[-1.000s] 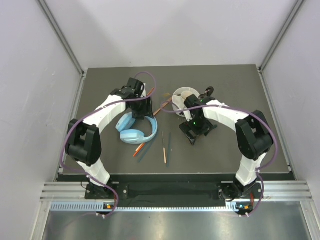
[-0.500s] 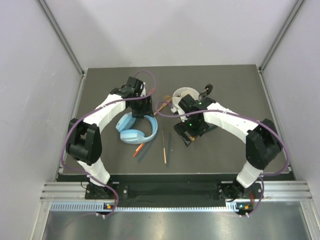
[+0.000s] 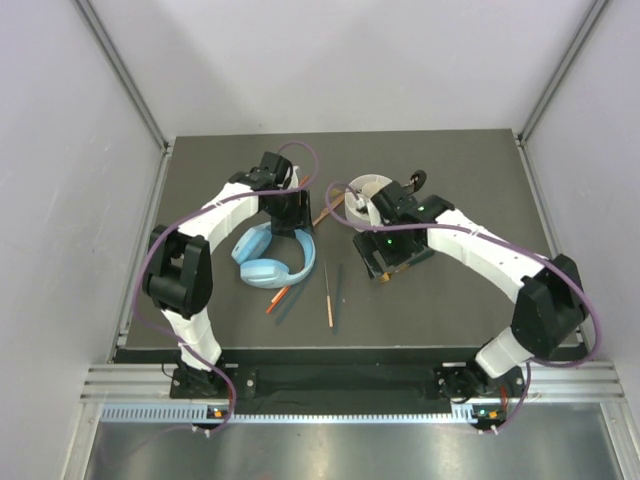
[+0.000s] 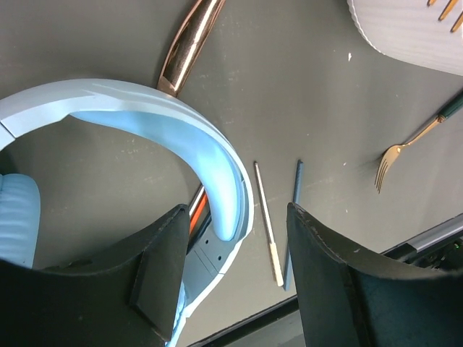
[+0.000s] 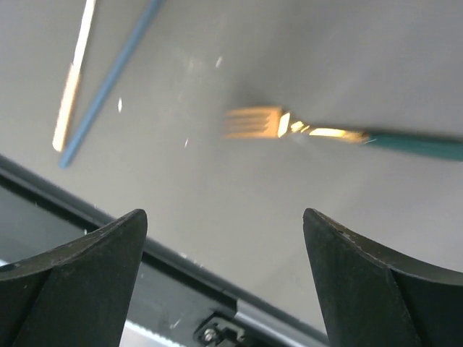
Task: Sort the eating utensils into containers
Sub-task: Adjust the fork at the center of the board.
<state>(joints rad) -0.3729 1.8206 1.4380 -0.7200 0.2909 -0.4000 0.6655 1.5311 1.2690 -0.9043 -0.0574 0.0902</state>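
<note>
Nearest my bases, on the dark tabletop [image 3: 480, 310]: one silver chopstick [image 3: 328, 306] with a pale cream end lies loose, with a dark teal chopstick [image 3: 337, 285] just beside it and roughly parallel; an orange stick [image 3: 277, 299] pokes out from under the light blue headphones [image 3: 275, 255], left of that pair.

Right hand [image 5: 224, 217]: fingers spread wide, nothing between them; it points down over bare tabletop; a gold fork [image 5: 255, 122] with a dark teal handle lies flat beyond the fingertips, tines toward the chopstick pair, untouched; my right elbow is swung out to the right, forearm reaching in toward the middle.

Left hand [image 4: 236, 217]: open too, gripping nothing; it hangs over the headphones' band, which curves across below my two fingers in the wrist view; whether I touch it, I cannot tell; a bronze handle [image 4: 189, 43] runs out from under the band's far side; left elbow out to the left.

Farthest: the white holder [image 3: 368, 190], round, ribbed wall, divided inside; gold tines [image 4: 448, 11] show over its rim; from above something brownish sits inside, which compartment I cannot tell; my right wrist covers part of its near rim.
</note>
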